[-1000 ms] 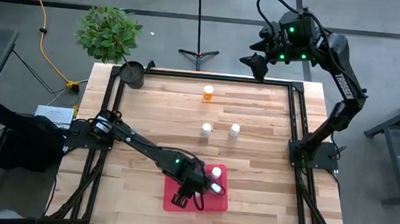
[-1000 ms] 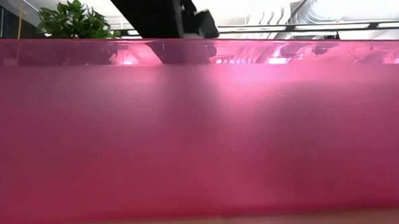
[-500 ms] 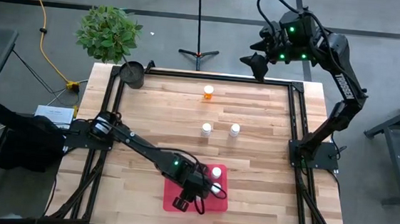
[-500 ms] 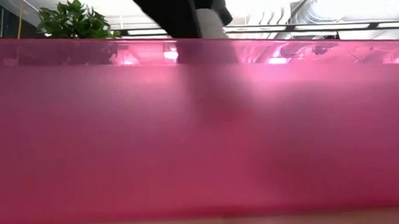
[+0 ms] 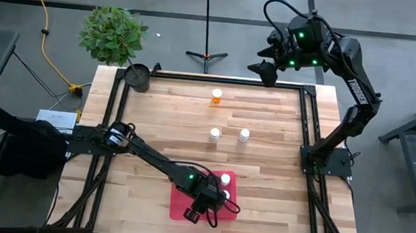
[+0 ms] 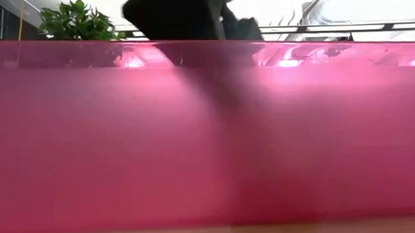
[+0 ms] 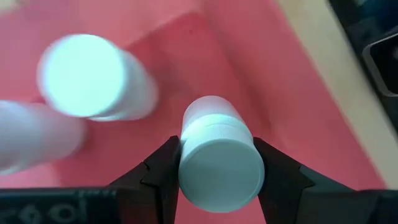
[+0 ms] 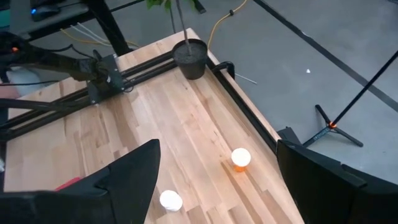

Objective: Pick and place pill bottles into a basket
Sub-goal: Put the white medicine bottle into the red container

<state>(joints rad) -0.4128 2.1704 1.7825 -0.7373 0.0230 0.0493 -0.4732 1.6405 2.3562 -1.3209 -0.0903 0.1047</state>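
The pill bottle is pinched between the left gripper's fingers, low over the basket, close beside another bottle. Release it tilted and you risk toppling that neighbour. Your right gripper hangs spread above the table's far edge.

potted plant: on table's far-left corner | black pot: on that corner | tripod: floor beyond | yellow cable: floor
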